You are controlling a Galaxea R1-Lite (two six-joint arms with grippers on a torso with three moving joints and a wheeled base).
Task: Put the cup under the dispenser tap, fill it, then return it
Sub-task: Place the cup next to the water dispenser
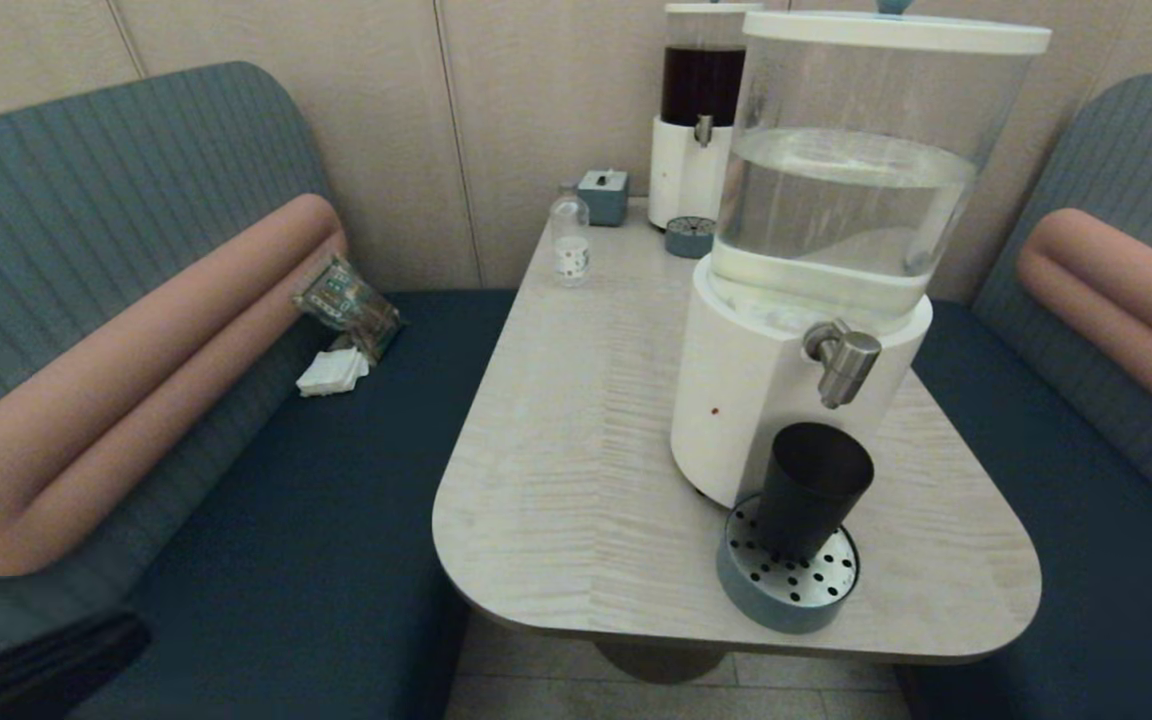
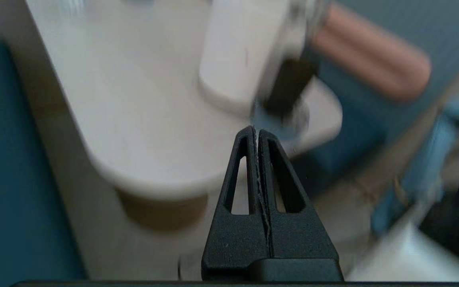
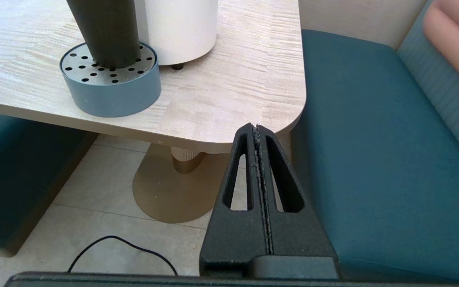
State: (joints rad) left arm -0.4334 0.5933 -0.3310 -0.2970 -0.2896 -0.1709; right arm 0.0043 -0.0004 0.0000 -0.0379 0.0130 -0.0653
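The dark brown-black cup (image 1: 811, 490) stands upright on a round blue-grey drip tray (image 1: 786, 580), right below the brushed-steel dispenser tap (image 1: 841, 362) of the big white-based dispenser (image 1: 751, 400) with clear liquid. In the right wrist view the cup (image 3: 104, 32) and the drip tray (image 3: 112, 85) sit at the table's near end. My right gripper (image 3: 256, 127) is shut and empty, held low off the table's front corner. My left gripper (image 2: 255, 129) is also shut and empty, below and in front of the table, with the cup (image 2: 287, 87) showing blurred beyond it. Only my left gripper shows in the head view.
A second dispenser (image 1: 698, 110) with dark liquid, its small tray (image 1: 689, 237), a blue-grey box (image 1: 604, 195) and a small clear bottle (image 1: 570, 240) stand at the table's far end. Blue benches flank the table (image 1: 576, 420). A snack packet (image 1: 348, 303) and napkins (image 1: 332, 371) lie on the left bench. A black cable (image 3: 122, 247) lies on the floor.
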